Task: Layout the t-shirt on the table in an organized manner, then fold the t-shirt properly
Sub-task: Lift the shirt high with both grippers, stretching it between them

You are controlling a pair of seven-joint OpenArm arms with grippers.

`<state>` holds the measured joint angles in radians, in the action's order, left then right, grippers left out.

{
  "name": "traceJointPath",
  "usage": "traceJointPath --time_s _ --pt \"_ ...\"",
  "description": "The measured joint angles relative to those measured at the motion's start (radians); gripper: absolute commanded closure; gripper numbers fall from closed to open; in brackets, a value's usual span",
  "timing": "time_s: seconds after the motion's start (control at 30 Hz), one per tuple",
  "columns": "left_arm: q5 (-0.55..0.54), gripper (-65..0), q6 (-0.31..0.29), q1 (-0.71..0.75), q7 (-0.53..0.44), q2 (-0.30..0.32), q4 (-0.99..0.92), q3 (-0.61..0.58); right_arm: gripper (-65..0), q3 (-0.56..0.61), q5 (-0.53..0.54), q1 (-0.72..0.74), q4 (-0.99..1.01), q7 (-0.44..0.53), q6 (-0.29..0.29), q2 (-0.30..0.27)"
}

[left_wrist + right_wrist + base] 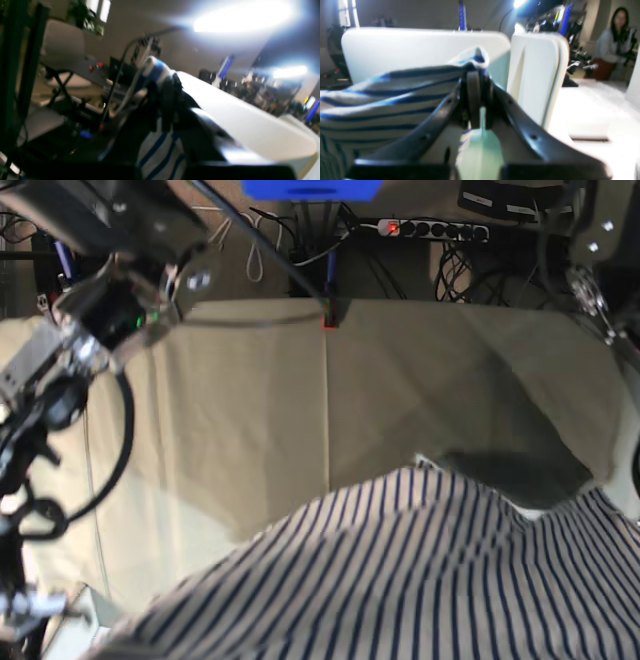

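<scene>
Base view: both end effectors pinch the t-shirt (420,580) edge aloft — table (300,400) beyond bare.

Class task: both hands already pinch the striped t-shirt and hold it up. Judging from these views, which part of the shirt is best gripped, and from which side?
Grip an outer edge, as now: the right hand and left hand each pinch a bunched edge fold of the t-shirt, one at either side, so it hangs spread over the table.

Robotics lab, cloth-covered table (260,400), power strip (440,227), cables (255,235), onlooker (615,42)
</scene>
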<state>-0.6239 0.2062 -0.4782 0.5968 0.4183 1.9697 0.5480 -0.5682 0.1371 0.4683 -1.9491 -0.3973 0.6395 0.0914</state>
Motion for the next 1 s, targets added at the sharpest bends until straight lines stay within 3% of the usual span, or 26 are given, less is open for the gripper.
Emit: traceJointPath --time_s 0.27,0.47,0.57,0.87,1.0 --pt "-0.006 0.0 -0.001 -0.018 -0.004 0.062 0.009 -0.001 0.0 0.003 0.005 0.193 -0.028 0.006 -0.005 0.004" --pt "-0.009 0.0 -0.001 -0.036 0.002 0.058 0.010 -0.002 0.0 0.003 0.008 0.266 -0.028 0.006 -0.005 0.000" --pt "-0.008 0.0 -0.001 -0.046 0.001 0.040 0.010 0.000 0.0 0.003 0.009 0.282 -0.034 0.009 -0.005 -0.003" --pt "-0.006 0.0 -0.001 0.018 0.001 -0.091 -0.005 0.001 0.0 0.003 0.003 0.236 0.058 0.004 -0.004 -0.025" --pt "0.000 0.0 -0.002 0.012 -0.003 -0.129 -0.081 0.003 0.0 0.048 0.001 0.266 0.187 0.005 -0.004 -0.074"
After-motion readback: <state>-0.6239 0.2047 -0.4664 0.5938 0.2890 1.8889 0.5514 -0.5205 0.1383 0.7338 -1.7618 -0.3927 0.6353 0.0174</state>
